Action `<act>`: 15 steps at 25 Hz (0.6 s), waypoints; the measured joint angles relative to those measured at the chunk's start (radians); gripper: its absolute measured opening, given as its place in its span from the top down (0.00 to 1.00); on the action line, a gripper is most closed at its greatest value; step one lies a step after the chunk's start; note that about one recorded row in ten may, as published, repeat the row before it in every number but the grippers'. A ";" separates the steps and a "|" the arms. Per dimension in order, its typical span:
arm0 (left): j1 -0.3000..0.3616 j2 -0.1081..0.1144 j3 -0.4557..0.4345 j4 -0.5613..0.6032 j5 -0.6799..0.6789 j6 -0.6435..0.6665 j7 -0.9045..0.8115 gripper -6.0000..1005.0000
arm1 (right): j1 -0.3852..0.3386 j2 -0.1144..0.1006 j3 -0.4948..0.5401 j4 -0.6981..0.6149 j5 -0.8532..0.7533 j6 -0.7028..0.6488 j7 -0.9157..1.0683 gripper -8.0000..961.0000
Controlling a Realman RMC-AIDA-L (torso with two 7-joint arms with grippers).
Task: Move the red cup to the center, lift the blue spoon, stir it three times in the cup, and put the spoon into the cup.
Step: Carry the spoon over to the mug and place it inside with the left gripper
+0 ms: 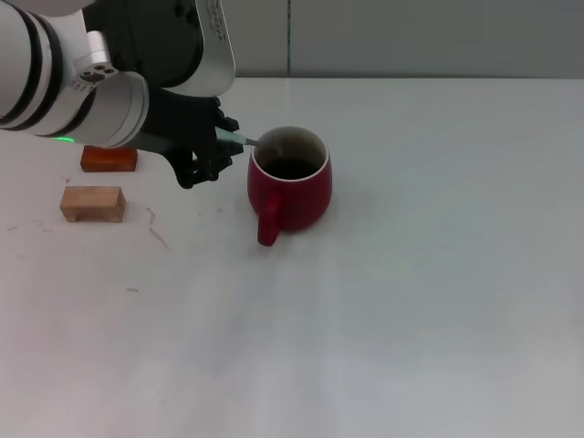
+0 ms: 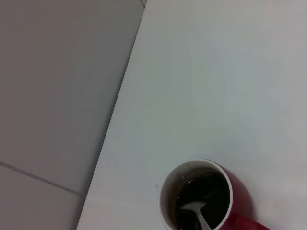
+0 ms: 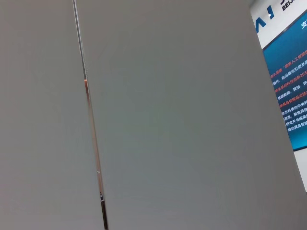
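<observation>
blue spoon [image 1: 239,139] | light, stiff, slim; bowl down inside red cup [image 1: 290,182], handle leaning over the rim | left gripper [image 1: 215,146] clamped on the pale handle, best hold there, metal neck likely slippery | cup near table centre | right gripper out of view

Showed a left arm [image 1: 64,87] of glossy white rounded segments with black rings between them. Carried a small green light on the underside. Ended in a matte black wrist and black left gripper [image 1: 214,151].
</observation>
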 joint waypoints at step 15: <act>-0.106 0.000 0.000 0.261 0.004 0.115 0.035 0.76 | -0.023 0.000 0.000 0.002 -0.001 -0.029 0.000 0.16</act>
